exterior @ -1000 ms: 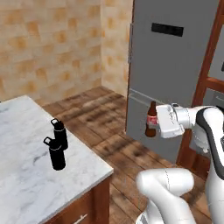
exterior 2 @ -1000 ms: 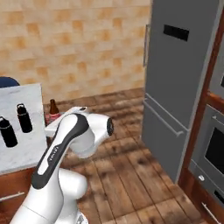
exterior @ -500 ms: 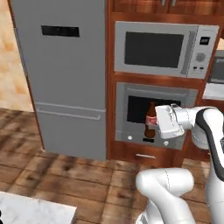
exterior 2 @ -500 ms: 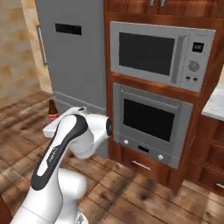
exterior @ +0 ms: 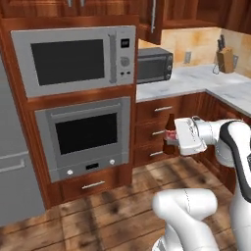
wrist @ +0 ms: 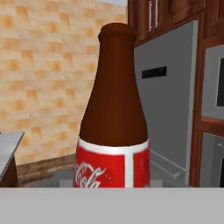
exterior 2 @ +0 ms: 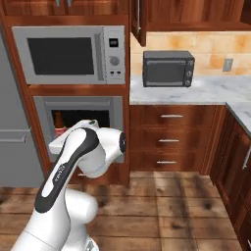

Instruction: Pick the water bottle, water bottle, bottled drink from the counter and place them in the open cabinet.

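Observation:
My gripper (exterior: 171, 140) is shut on the bottled drink (exterior: 169, 131), a slim brown bottle with a red label, and holds it upright at drawer height. From the right base the bottled drink (exterior 2: 59, 122) peeks out behind my white arm, in front of the oven. In the hand view the bottled drink (wrist: 113, 127) stands very close. A reddish-brown wall cabinet door (exterior: 156, 20) with a silver bar handle hangs above the marble worktop; the same cabinet door (exterior 2: 138, 22) stands edge on. The water bottles are out of view.
A built-in microwave (exterior: 73, 61) sits over a wall oven (exterior: 86, 135). A dark toaster oven (exterior 2: 168, 68) stands on the marble worktop (exterior 2: 211, 90) over wooden drawers (exterior 2: 169, 139). A knife block (exterior: 225, 59) is at the far right. Wood floor (exterior 2: 171, 206) lies in front.
The whole picture has swung from the marble slab and fridge round to the ovens and the corner worktop: the camera moved. The bottled drink stays held in my gripper.

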Controlling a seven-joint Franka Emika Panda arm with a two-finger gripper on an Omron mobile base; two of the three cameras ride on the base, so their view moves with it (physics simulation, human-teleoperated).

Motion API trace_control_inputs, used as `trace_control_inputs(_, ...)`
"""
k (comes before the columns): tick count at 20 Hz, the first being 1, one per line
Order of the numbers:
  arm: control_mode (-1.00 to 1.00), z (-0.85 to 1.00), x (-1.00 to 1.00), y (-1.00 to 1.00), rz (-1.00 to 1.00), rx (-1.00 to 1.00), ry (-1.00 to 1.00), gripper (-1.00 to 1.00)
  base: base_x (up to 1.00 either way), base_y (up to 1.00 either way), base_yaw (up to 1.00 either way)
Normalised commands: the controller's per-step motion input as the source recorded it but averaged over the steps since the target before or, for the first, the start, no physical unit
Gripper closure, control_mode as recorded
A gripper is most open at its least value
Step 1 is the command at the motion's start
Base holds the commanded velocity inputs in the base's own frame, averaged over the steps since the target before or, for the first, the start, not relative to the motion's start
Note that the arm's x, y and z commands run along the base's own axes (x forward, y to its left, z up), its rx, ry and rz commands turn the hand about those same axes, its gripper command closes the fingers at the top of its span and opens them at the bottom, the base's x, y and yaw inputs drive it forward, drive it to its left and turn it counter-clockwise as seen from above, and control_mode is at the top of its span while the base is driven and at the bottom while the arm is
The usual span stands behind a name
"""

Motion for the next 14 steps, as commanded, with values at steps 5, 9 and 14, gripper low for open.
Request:
trace_control_inputs(5,1.0,0.0,0.0,0.0,0.0,0.0,0.0,1.0,0.24,-0.19,-0.17)
trace_control_inputs(9,1.0,0.0,0.0,0.0,0.0,0.0,0.0,1.0,0.42,-0.51,0.0)
trace_control_inputs(14,1.0,0.0,0.0,0.0,0.0,0.0,0.0,1.0,0.45,-0.6,0.0)
